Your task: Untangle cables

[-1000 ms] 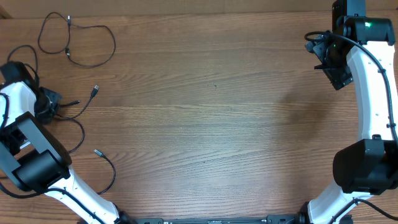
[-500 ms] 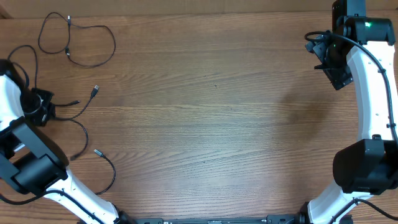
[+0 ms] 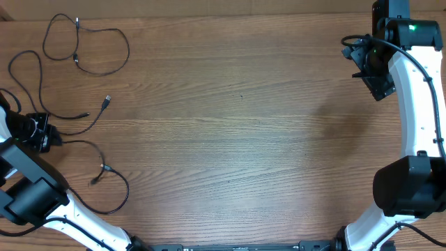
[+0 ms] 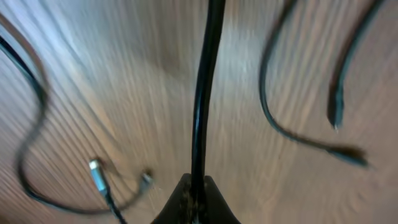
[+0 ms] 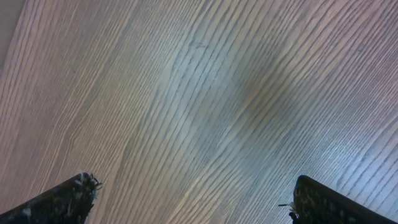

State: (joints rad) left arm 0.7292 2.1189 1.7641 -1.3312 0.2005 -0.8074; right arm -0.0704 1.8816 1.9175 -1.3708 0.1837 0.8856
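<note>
Thin black cables lie spread over the left side of the table. One cable (image 3: 90, 52) forms a loop at the far left. A second cable (image 3: 70, 115) runs from the left edge to a silver plug (image 3: 107, 102). A third cable (image 3: 115, 183) curves near the front left. My left gripper (image 3: 43, 134) is at the table's left edge and shut on a black cable (image 4: 202, 93), which runs straight up from the closed jaws (image 4: 194, 198) in the left wrist view. My right gripper (image 3: 369, 70) is open and empty at the far right; its wrist view shows spread fingers (image 5: 193, 199) over bare wood.
The table is brown wood (image 3: 237, 132). Thicker black robot cables hang by the right arm (image 3: 411, 104). The left arm's base (image 3: 31, 188) fills the front left corner.
My left gripper has moved toward the front along the left edge, pulling its cable with it. The other cables by it have hardly shifted. The right arm has not moved.
</note>
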